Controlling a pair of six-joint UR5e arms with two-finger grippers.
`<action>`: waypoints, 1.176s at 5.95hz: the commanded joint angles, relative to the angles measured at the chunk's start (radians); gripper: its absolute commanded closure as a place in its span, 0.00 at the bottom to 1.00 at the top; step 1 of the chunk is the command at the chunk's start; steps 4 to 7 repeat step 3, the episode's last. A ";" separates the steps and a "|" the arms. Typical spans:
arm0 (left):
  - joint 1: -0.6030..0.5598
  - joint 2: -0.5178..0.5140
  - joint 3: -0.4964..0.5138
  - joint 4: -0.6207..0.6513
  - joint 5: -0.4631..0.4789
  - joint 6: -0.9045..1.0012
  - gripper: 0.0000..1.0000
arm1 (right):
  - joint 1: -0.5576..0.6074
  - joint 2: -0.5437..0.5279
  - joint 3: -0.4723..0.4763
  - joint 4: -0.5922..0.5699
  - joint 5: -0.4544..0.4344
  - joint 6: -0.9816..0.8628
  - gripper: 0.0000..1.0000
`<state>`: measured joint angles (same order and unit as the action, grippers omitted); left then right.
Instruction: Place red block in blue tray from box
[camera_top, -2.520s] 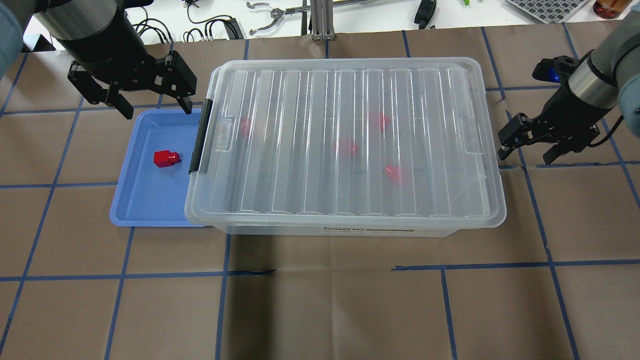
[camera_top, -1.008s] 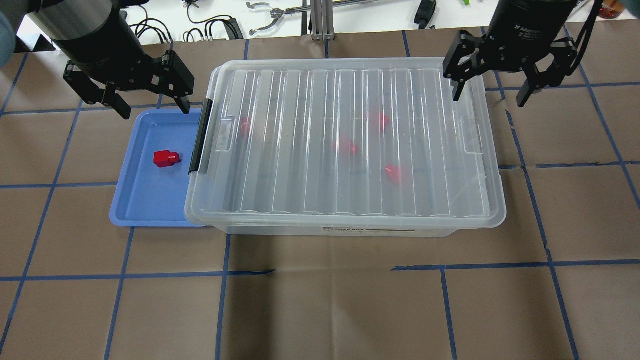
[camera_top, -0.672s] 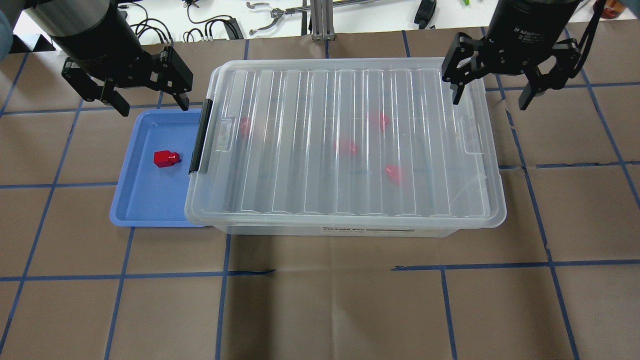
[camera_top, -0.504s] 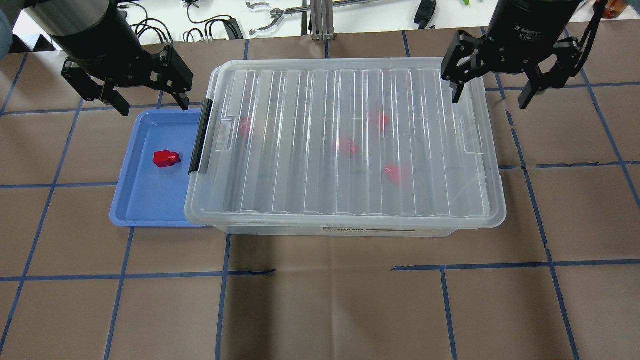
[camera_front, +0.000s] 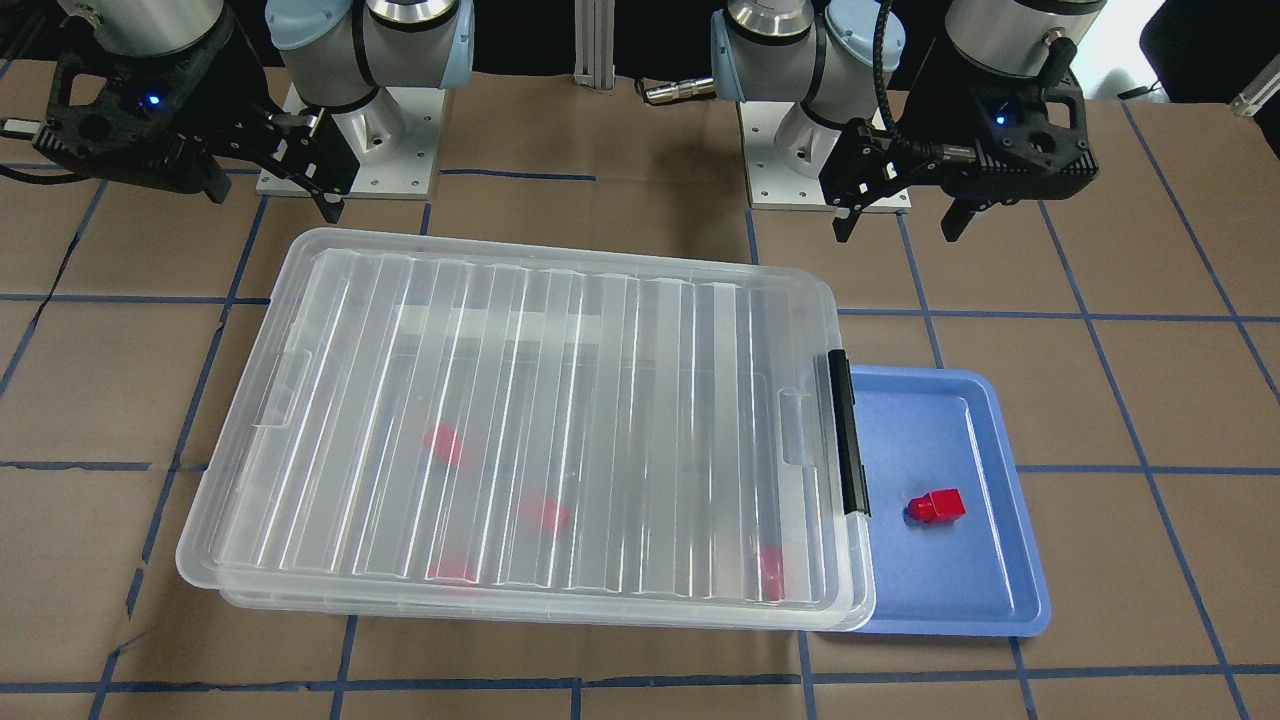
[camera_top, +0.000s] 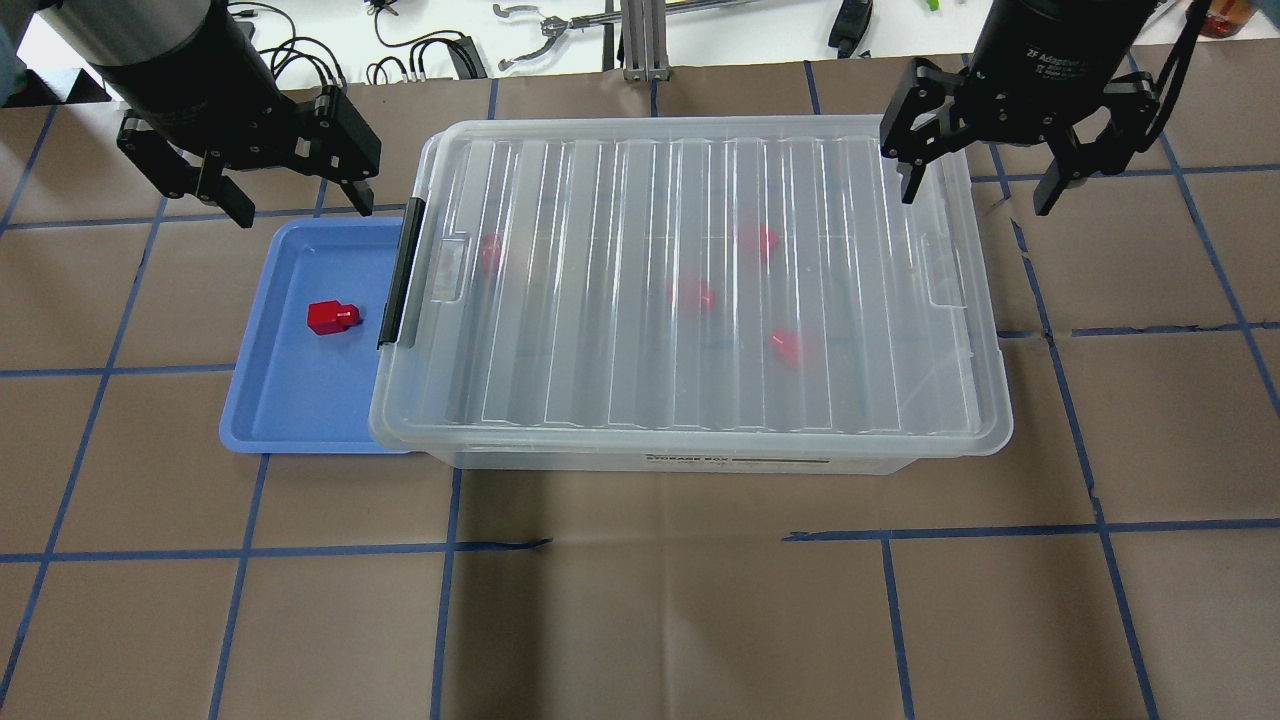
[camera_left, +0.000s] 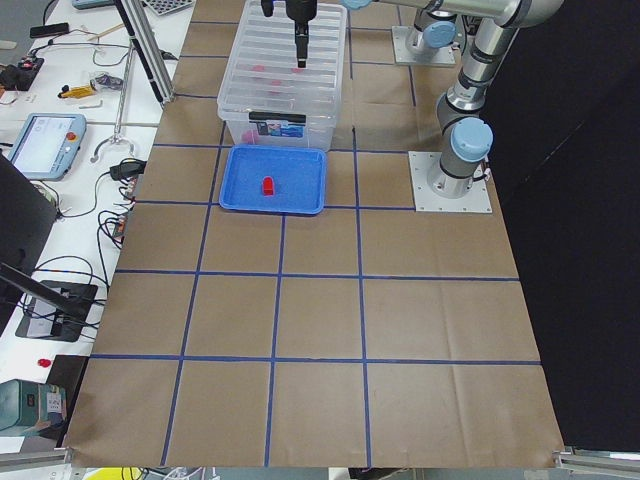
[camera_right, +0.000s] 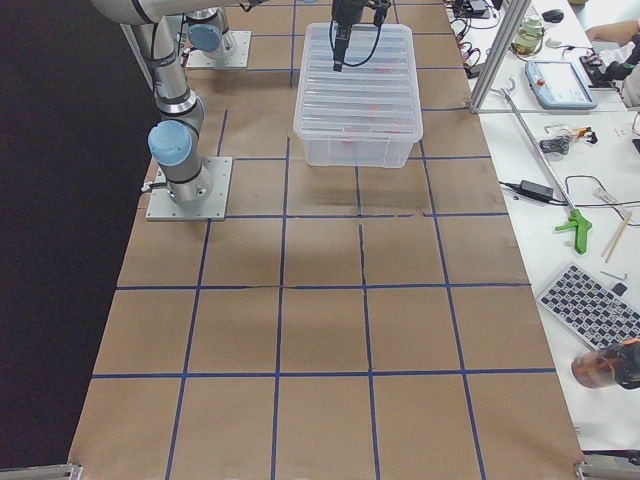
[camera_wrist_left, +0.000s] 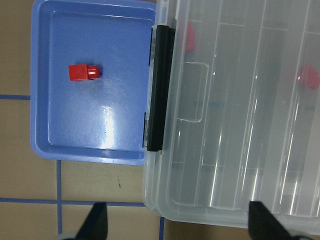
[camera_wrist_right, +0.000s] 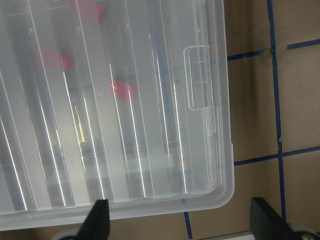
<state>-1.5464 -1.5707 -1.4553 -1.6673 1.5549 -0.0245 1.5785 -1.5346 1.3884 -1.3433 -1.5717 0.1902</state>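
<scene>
You see a bright red block (camera_top: 333, 317) on the plain blue tray (camera_top: 290, 400). The box (camera_top: 700, 456) is clear, its lid (camera_top: 640, 200) ribbed and translucent (red blurs (camera_top: 787, 346) show through it), with a black latch (camera_top: 401, 270) at its 9 o'clock end. The table (camera_top: 640, 620) is brown paper crossed by a blue tape grid (camera_top: 340, 548).

Bright, even light from overhead. Glare streaks run along the box (camera_top: 700, 400) lid ribs, also in my wrist views. Broad soft shadow on the table (camera_top: 640, 600) before it. Focus sharp throughout.
</scene>
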 joint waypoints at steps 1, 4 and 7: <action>0.000 -0.003 0.004 -0.002 -0.001 0.000 0.01 | 0.000 0.001 0.001 0.000 0.001 0.000 0.00; 0.000 -0.005 0.004 -0.002 -0.001 0.000 0.01 | 0.000 0.001 0.004 0.003 0.001 -0.002 0.00; 0.000 -0.005 0.004 -0.002 -0.001 0.000 0.01 | 0.000 0.001 0.004 0.003 0.001 -0.002 0.00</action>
